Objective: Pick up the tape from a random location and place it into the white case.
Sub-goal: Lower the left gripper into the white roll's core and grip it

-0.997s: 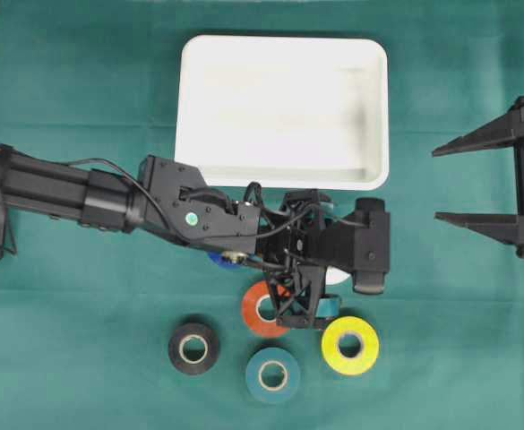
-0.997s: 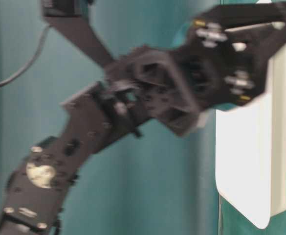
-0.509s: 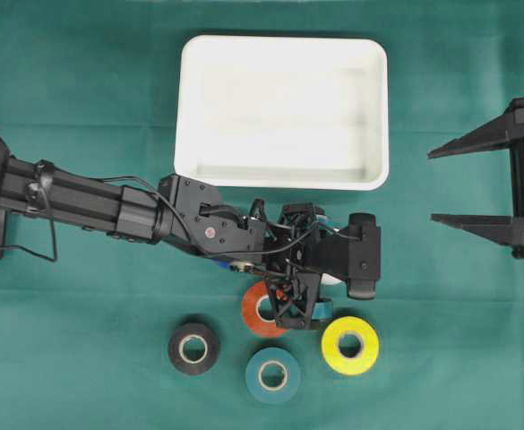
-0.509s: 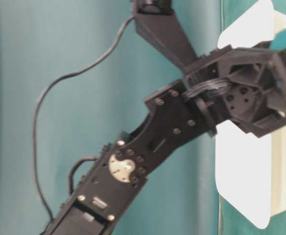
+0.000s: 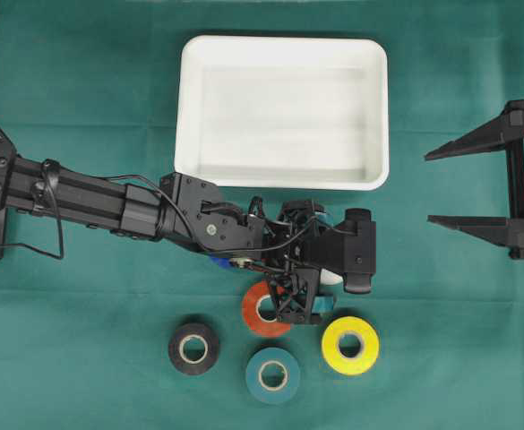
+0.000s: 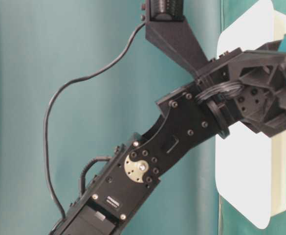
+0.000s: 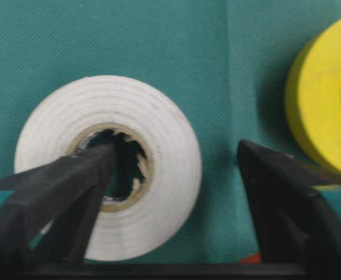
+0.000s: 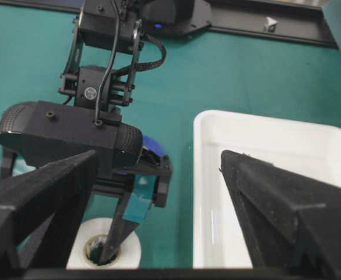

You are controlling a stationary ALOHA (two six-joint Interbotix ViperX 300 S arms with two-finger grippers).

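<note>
Overhead: a green cloth (image 5: 82,358) covers the whole work surface, and the white case (image 5: 282,112) sits at the top centre, rim up. The left gripper (image 5: 320,282) reaches in just below the case, over a mostly hidden white tape roll (image 5: 332,279). Below it lie an orange roll (image 5: 260,313), a black roll (image 5: 193,348), a teal roll (image 5: 272,375) and a yellow roll (image 5: 349,345). The right gripper (image 5: 441,186) waits at the right edge, jaws spread wide, holding nothing.

Table level: the left arm (image 6: 147,166) fills the view against the green cloth, with the case's white rim behind it.

Left wrist: one finger (image 7: 71,175) dips into the white roll's cardboard core, the other finger (image 7: 281,192) stands outside on the cloth, apart from the roll. Jaws parted, nothing clamped yet. The yellow roll sits at the right edge.

Right wrist: between its own open fingers, the left gripper's finger is in the white roll's hole, the case just beside it, and a black rail (image 8: 263,26) runs along the table's far edge.
</note>
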